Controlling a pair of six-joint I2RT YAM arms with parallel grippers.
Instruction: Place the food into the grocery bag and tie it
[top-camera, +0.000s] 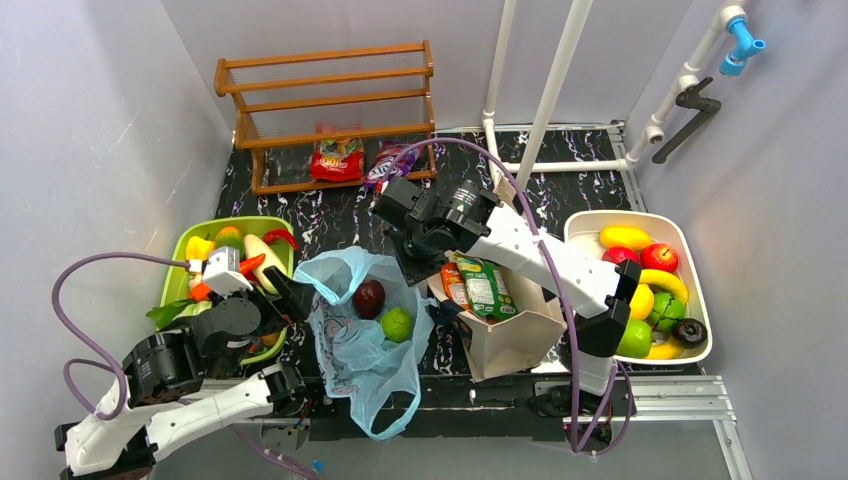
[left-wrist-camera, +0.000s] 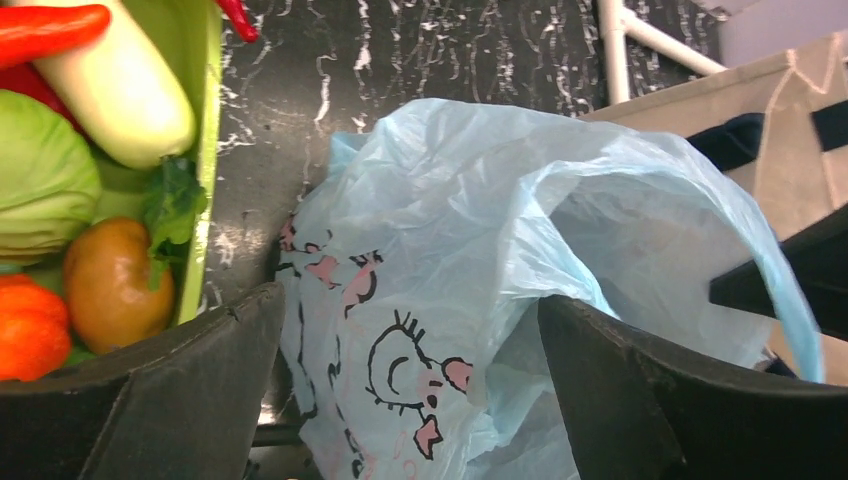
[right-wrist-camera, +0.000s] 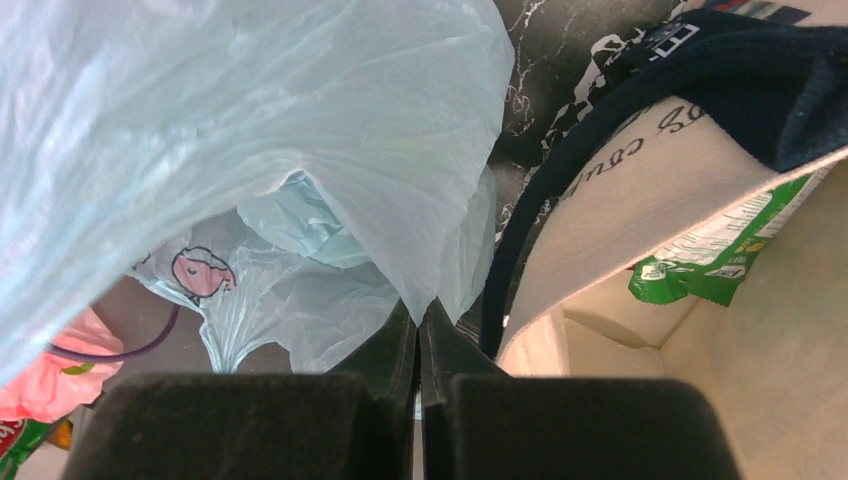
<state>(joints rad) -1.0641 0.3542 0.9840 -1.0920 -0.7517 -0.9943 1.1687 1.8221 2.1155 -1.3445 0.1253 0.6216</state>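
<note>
Top view: grocery bag (top-camera: 350, 350) lies open mid-table between both arms, with a dark red apple (top-camera: 369, 297) and a green fruit (top-camera: 397, 323) inside.
Left wrist: left gripper (left-wrist-camera: 408, 300) spread wide, the bag's printed side between its fingers.
Right wrist: right gripper (right-wrist-camera: 418, 325) clamped tight on a fold of the bag's film.

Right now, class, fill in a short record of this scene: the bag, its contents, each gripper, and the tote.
bag: grocery bag, mouth open
inside it: apple, green fruit
right gripper: shut on the bag's rim
left gripper: open, facing the bag's side
canvas tote: holds orange packet and green packet
</note>
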